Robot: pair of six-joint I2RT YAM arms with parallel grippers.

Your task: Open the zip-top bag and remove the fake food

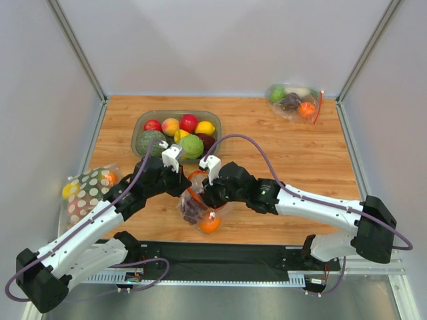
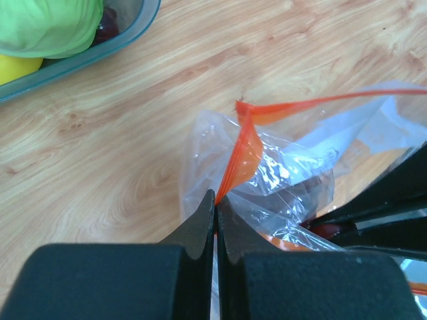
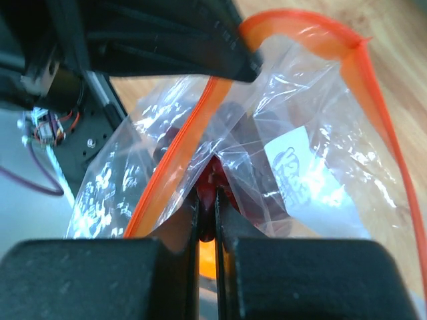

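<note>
This looks like a robotics lab test cell. Plain white panel walls (image 1: 220, 40) on bare aluminium corner posts (image 1: 79, 50) box in a light wooden tabletop (image 1: 307, 160). 2 white-and-black robot arms (image 1: 320, 207) trailing loose purple cables (image 1: 248, 137) are bolted to a black metal base rail (image 1: 220, 257).

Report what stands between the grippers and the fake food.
Nothing for the right gripper, which reaches through the open mouth of the zip-top bag. The left gripper is shut on its mouth and the right gripper on the grape bunch, while the orange lies inside.

White links (image 1: 320, 207), black joints (image 1: 373, 230), purple cables (image 1: 243, 136), black left hand (image 2: 215, 199).
</note>
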